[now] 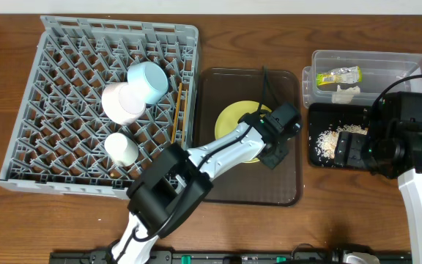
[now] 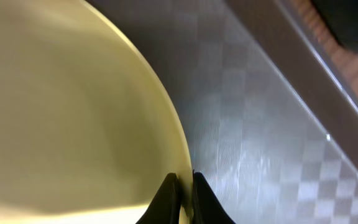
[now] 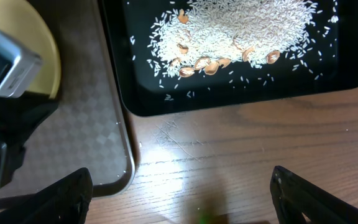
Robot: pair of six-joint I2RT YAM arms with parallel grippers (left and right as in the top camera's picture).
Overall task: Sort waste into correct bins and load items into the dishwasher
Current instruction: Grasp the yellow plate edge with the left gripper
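Wooden tabletop (image 1: 343,227) carries four containers in the overhead view: grey dish rack (image 1: 116,26) at 9 o'clock, brown serving tray (image 1: 284,183) at centre, clear tub (image 1: 321,59) at 2 o'clock, black tray (image 1: 315,158) at 3 o'clock.

1. Left gripper (image 2: 185,183): jaws together, clamped on the rim of the yellow plate (image 1: 234,117). The plate lies on the serving tray; the grip sits at the plate's 4 o'clock edge.
2. Right gripper (image 3: 185,199): jaws wide apart, holding and touching nothing. It hangs over bare wood at 6 o'clock of the black tray.

Edges and open room:
- Bare tray surface lies at 3 and 6 o'clock of the plate, up to the tray's raised lip.
- Only a narrow strip of wood separates the serving tray from the black tray.
- Rice crumbs (image 3: 247,25) lie in the black tray.
- Wrapper (image 1: 339,75) and tissue (image 1: 345,92) lie in the tub.
- Light blue bowl (image 1: 151,81), white bowl (image 1: 123,103) and white cup (image 1: 121,149) sit in the rack; chopsticks (image 1: 176,110) lie along its 3 o'clock side. The rack's 9 o'clock half is unoccupied.
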